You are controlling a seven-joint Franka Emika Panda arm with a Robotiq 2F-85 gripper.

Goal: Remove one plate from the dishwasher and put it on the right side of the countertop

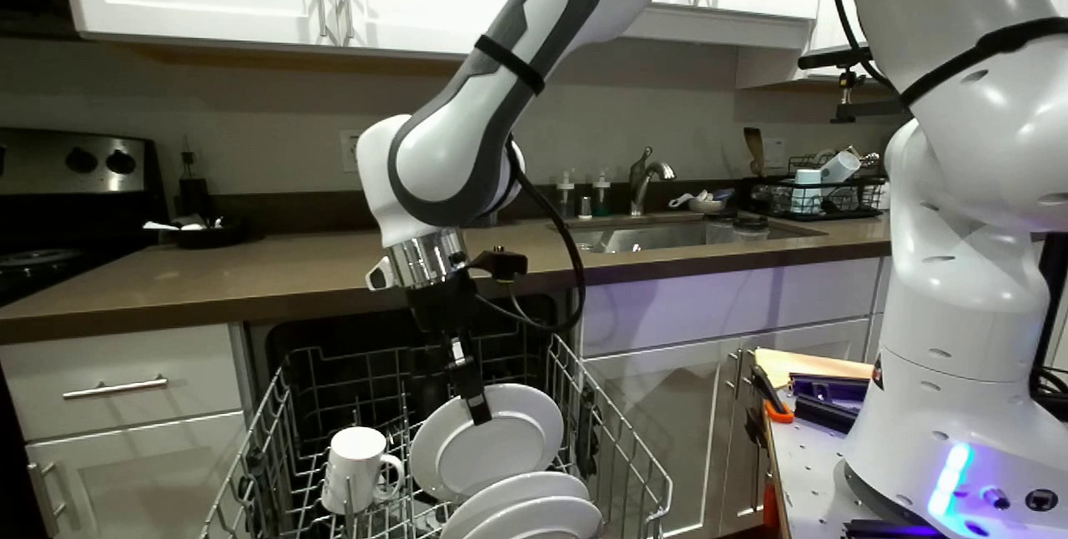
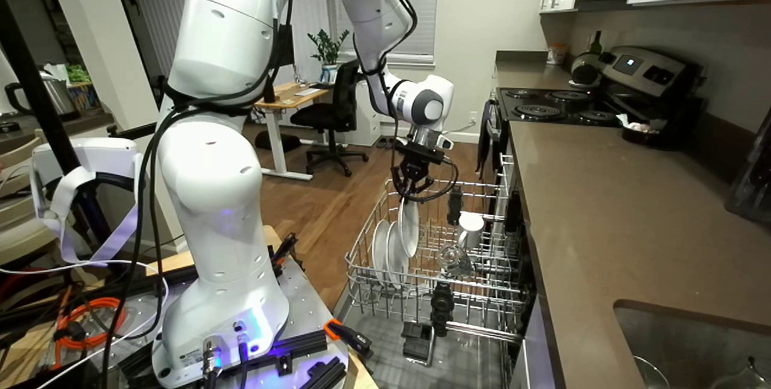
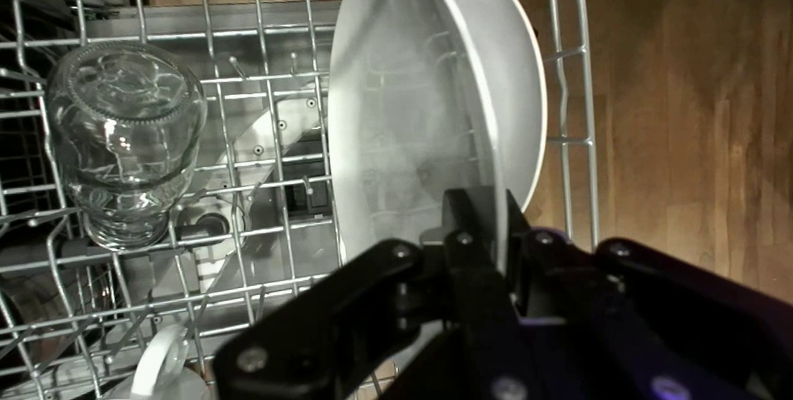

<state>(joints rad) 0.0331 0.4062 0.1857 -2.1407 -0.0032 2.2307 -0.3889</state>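
A white plate [image 1: 505,460] stands nearly upright in the dishwasher's pulled-out grey rack [image 1: 642,464]. My gripper [image 1: 477,410] points down, shut on this plate's upper rim; the rim runs between the fingers [image 3: 489,211] in the wrist view. In an exterior view the held plate [image 2: 409,229] sits higher than two other white plates [image 2: 394,256] beside it. I cannot tell whether its lower edge touches the rack. The dark dishwasher interior [image 1: 334,347] lies behind the rack. The brown-grey countertop [image 1: 250,272] runs above; it also shows in an exterior view [image 2: 602,208].
A white mug [image 1: 355,468] and a glass jar [image 3: 127,140] stand in the rack near the held plate. The counter's edge overhangs the dishwasher. The sink [image 1: 651,237], faucet [image 1: 647,180] and a dish rack [image 1: 826,188] are along the counter. The stove [image 2: 560,106] is at its far end.
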